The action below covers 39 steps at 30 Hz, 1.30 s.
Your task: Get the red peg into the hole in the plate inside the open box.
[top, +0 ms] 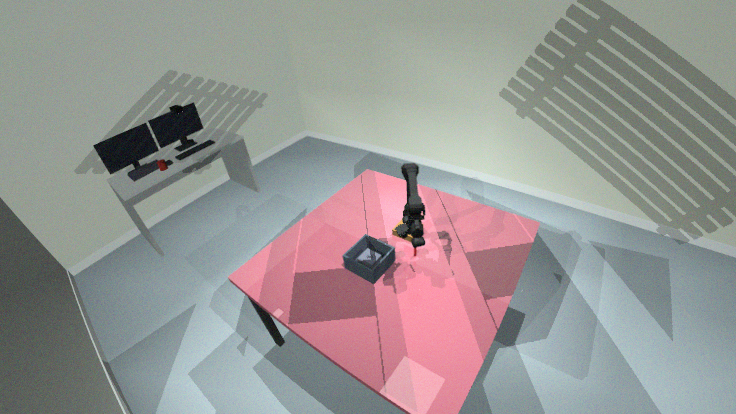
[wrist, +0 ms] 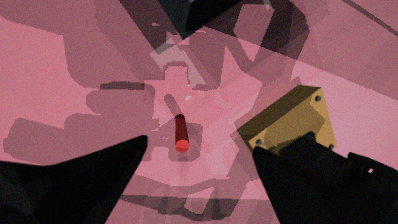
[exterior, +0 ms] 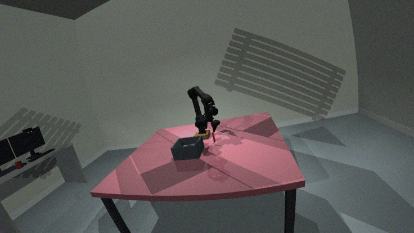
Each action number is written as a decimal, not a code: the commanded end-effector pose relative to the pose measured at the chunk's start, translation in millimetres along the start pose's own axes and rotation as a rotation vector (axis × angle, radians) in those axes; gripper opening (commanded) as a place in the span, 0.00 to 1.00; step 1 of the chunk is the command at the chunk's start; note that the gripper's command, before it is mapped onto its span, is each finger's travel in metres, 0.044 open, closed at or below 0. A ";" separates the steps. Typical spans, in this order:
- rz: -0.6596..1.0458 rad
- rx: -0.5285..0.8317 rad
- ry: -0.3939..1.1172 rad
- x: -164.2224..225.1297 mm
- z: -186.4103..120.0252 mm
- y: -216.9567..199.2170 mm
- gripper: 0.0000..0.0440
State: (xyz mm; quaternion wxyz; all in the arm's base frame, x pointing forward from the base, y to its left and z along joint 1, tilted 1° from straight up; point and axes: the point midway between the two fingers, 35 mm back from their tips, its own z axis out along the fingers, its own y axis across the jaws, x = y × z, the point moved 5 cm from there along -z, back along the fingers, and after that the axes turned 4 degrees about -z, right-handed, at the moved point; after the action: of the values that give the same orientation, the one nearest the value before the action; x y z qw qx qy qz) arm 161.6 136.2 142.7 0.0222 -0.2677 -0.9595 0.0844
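Wrist view, gripper: fingers wide apart, nothing between them; black, tapering to points.
Red peg (top: pixel 415 251) (exterior: pixel 214 137) (wrist: pixel 181 132): slim smooth cylinder, upright on the table beside the open box, outside it.
Peg risk: a finger coming down off-centre could topple it.
Open box (top: pixel 371 271) (exterior: pixel 187 152): square, slate-blue, straight-walled; its rim could catch a peg carried too low.
Table (top: pixel 329 339) (exterior: pixel 246 189) (wrist: pixel 30 60): pink; patchy shadows might mislead the aim.

Two dark monitors (top: pixel 126 148) (exterior: pixel 28 140) — red mug (top: pixel 162 165) (exterior: pixel 18 165) near keyboard (top: pixel 195 149) — all on pale desk (top: pixel 239 154) (exterior: pixel 67 162).
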 end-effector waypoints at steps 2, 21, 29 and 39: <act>0.038 0.002 -0.006 7.7 22.0 6.7 1.00; 0.057 -0.032 -0.028 13.1 89.3 22.4 0.53; 0.074 0.010 -0.015 11.9 95.1 23.8 0.09; 0.057 -0.027 -0.090 -1.5 59.0 30.3 0.00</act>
State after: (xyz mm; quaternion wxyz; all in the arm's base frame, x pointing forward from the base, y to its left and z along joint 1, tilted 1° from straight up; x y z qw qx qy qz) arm 167.5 150.7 67.6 -0.0142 -0.2934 -0.9515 0.0915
